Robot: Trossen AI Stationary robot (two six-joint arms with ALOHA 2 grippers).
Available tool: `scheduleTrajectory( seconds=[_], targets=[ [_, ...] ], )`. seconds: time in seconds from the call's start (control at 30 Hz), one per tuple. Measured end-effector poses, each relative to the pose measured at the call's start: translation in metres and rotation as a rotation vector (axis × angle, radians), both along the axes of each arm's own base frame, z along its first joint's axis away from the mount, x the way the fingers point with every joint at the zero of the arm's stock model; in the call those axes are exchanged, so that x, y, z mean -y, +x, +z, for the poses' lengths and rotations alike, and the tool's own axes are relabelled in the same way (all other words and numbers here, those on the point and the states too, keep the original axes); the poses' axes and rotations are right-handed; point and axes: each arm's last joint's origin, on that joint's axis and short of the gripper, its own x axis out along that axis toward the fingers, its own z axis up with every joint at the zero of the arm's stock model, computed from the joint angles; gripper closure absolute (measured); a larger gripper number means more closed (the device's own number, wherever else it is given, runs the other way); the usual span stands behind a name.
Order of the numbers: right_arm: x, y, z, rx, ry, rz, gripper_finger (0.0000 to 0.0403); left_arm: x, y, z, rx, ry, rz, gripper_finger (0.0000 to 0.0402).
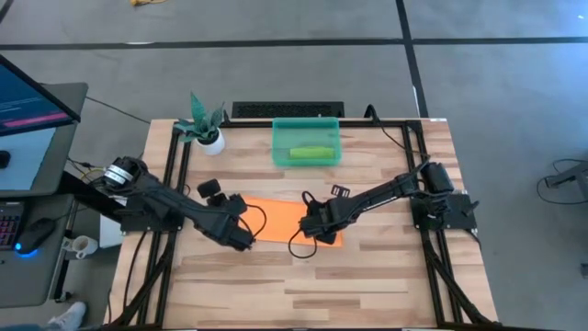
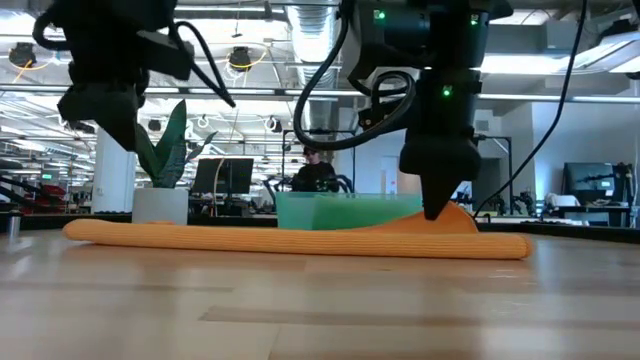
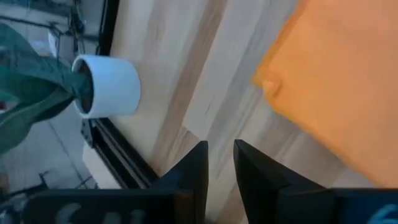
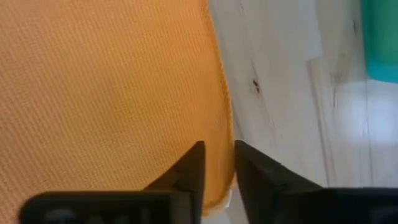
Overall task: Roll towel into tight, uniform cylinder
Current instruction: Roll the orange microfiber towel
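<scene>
Orange towel (image 1: 280,218) lies on the wooden counter (image 1: 303,276), its near edge partly rolled, between the two end effectors. Left end effector (image 1: 246,242) stands raised at the towel's left end, fingers slightly parted, holding nothing. Right end effector (image 1: 309,230) stands on the towel's right edge, fingers slightly parted, gripping nothing.

Orange towel (image 1: 280,219) lies mid-table, its near edge rolled into a long low tube, the rest flat

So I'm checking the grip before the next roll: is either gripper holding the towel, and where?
Neither holds it. The left gripper stands over bare table beside the orange towel; the right gripper is at the towel's edge, with nothing between its slightly parted fingers.
</scene>
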Motion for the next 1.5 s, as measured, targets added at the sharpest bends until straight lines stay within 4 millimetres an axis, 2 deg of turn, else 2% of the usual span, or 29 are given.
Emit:
scheduleTrajectory(
  seconds=[0.13, 0.23, 0.43, 0.5, 0.67, 0.83, 0.93, 1.13, 1.3, 1.5],
  targets=[
    [0.0, -0.001, 0.0, -0.013, -0.003, 0.0, 0.0268, 0.012, 0.003, -0.001, 0.072, -0.005, -0.057, 0.0335],
    [0.002, -0.009, 0.006, -0.104, -0.004, -0.002, 0.0231, 0.022, 0.008, -0.003, 0.169, -0.046, -0.086, 0.0335],
    [0.0, -0.026, 0.021, -0.208, -0.13, -0.003, 0.0186, 0.039, 0.026, -0.004, 0.379, -0.116, -0.162, 0.0336],
    [-0.005, -0.032, 0.027, -0.196, -0.176, 0.02, 0.0181, 0.04, 0.033, -0.003, 0.431, -0.128, -0.184, 0.0336],
    [-0.019, -0.053, 0.045, -0.088, -0.162, 0.081, 0.0184, 0.038, 0.049, -0.01, 0.56, -0.14, -0.233, 0.0336],
    [-0.028, -0.08, 0.049, 0.088, -0.094, 0.087, 0.0195, 0.028, 0.061, -0.024, 0.696, -0.16, -0.266, 0.0336],
    [-0.032, -0.09, 0.045, 0.246, -0.033, 0.06, 0.0201, 0.021, 0.065, -0.032, 0.771, -0.186, -0.262, 0.0336],
    [-0.044, -0.09, 0.022, 0.548, 0.109, 0.055, 0.0207, 0.012, 0.056, -0.056, 0.818, -0.289, -0.238, 0.0336],
    [-0.049, -0.082, 0.007, 0.627, 0.108, 0.072, 0.0205, 0.006, 0.04, -0.077, 0.801, -0.306, -0.142, 0.0336],
    [-0.045, -0.068, 0.004, 0.675, 0.041, 0.135, 0.0209, -0.002, 0.019, -0.096, 0.658, -0.29, -0.135, 0.0336]
  ],
)
